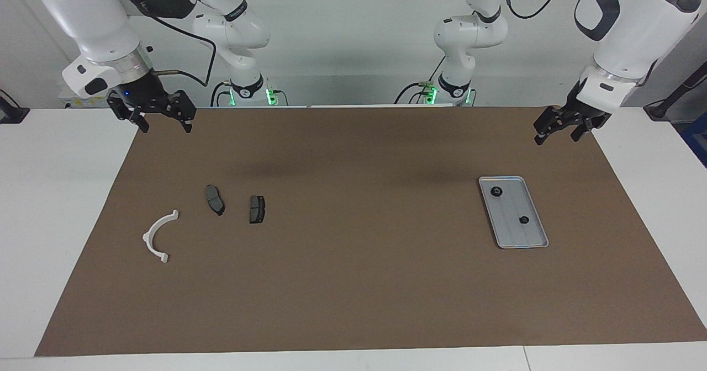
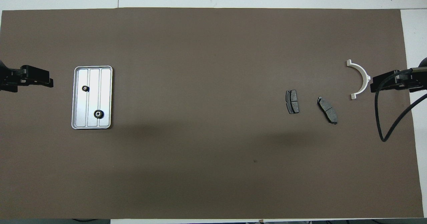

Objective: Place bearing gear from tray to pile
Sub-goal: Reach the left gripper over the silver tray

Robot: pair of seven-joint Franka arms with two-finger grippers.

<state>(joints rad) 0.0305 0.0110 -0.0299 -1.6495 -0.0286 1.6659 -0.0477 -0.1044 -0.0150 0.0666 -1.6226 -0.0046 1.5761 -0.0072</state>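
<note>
**Two gears on the tray, pile at the other end**

The silver tray [image 2: 92,98] lies on the brown mat [image 2: 200,167] toward the left arm's end, carrying two small dark gears: a larger one [image 2: 98,114] nearer the robots and a smaller one [image 2: 85,88] farther off. Toward the right arm's end lie two dark brake pads [image 2: 292,102] [image 2: 327,110] and a white half-ring bracket [image 2: 359,79] (apart from one another). The left gripper [image 2: 50,81] and the right gripper [image 2: 373,84] show at the view's side edges.

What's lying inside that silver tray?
Two small dark gears sit in the tray: a larger one nearer the robots, a smaller one farther off. Nothing covers them.
</note>
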